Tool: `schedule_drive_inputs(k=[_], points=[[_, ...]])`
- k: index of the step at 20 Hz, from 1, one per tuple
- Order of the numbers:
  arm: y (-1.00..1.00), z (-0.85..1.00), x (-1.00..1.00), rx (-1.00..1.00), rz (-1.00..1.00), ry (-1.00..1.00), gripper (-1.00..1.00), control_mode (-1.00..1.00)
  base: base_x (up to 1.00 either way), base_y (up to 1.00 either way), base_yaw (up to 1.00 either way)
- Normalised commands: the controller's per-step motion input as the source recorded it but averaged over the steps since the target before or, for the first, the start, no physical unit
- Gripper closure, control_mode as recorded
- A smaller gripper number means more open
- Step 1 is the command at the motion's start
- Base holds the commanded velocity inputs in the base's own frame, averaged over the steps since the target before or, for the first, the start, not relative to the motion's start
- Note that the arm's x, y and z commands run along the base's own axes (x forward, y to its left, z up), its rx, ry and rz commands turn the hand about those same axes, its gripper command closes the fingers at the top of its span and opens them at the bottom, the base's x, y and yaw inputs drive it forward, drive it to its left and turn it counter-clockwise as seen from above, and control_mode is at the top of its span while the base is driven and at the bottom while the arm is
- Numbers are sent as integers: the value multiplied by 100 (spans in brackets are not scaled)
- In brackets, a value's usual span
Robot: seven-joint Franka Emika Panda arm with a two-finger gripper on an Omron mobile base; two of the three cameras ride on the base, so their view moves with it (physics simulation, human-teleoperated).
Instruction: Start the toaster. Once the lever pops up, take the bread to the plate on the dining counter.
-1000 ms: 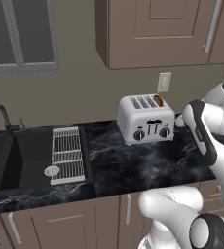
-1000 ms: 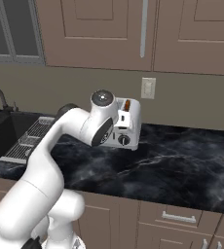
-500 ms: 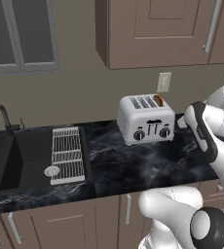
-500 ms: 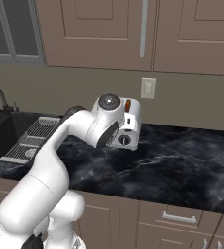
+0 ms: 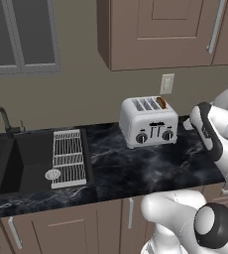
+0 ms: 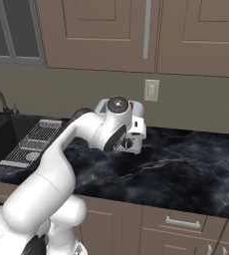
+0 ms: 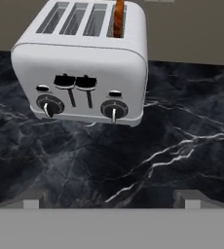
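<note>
- End effector (image 7: 112,202) spread wide and empty, its two small finger tips poking up at the bottom of the hand view, hovering over bare tabletop short of the toaster's front.
- Black marble tabletop (image 7: 133,165) below: hard, glossy, faint white veins, probably slick under anything that slides.
- Toaster (image 7: 82,63) next, standing upright on the tabletop: boxy silver-grey metal, rounded corners, four slots on top, two black knobs and two small black levers (image 7: 76,82) on the front face. Both levers high in their tracks, so likely not yet pressed.
- Judged rigid and fairly heavy; a downward push on one lever should not shift it much, though a smooth base on marble could skid under a sideways push.
- Levers small and narrow: best met from above with one finger tip, squarely, to avoid slipping off.
- Bread (image 7: 118,18) standing on edge in the slot at one end, brown crust rising above the rim. Likely light, stiff and crumbly; best pinched gently across its flat faces on the exposed top edge.
- Farther left in the left base view, a white wire rack (image 5: 67,158) over a dark sink (image 5: 29,161), faucet (image 5: 2,119) behind.
- Beyond, a beige wall with an outlet (image 5: 167,83), brown panelled cabinets (image 5: 155,30) above.
</note>
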Motion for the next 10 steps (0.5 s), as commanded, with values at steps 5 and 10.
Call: schedule_drive_inputs(k=[5, 10], points=[[-1, -6, 8, 0, 0, 0, -100, -100, 0, 0, 0], [0, -8, 16, 0, 0, 0, -100, -100, 0, 0, 0]])
